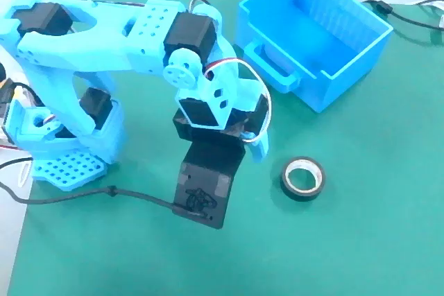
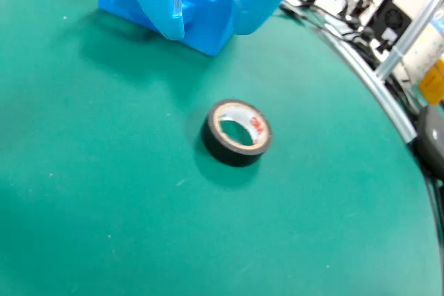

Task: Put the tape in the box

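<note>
Lying flat on mat: tape | gripper spread open above, empty | box well apart

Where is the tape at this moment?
In the fixed view the tape lies flat on the green mat, lower right, below the box and right of the gripper, untouched.

Overhead fixed, close wrist; shared tape

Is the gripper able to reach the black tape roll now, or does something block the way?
Probably yes. The tape lies flat and alone on the green mat, apart from the blue box. The gripper hangs above with its jaws apart, and nothing lies between them and the roll.
</note>
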`<state>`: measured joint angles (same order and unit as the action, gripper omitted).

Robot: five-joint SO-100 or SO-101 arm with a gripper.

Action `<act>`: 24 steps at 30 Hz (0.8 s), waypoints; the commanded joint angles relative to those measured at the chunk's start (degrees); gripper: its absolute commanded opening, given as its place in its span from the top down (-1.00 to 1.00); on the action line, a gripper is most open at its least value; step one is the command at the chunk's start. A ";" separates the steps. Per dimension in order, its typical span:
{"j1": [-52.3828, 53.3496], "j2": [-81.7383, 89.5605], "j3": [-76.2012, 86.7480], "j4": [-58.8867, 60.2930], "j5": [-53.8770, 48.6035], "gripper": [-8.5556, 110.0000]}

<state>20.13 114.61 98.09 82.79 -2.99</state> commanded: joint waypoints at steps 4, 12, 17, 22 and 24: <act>-0.35 -4.57 -8.09 2.11 -3.34 0.56; -1.41 -14.24 -14.33 2.55 -3.34 0.51; -4.57 -21.36 -19.07 3.96 -4.22 0.46; -8.44 -26.37 -20.83 3.96 -4.31 0.46; -9.58 -28.48 -21.27 3.87 -4.31 0.46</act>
<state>11.43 87.19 81.47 85.87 -6.24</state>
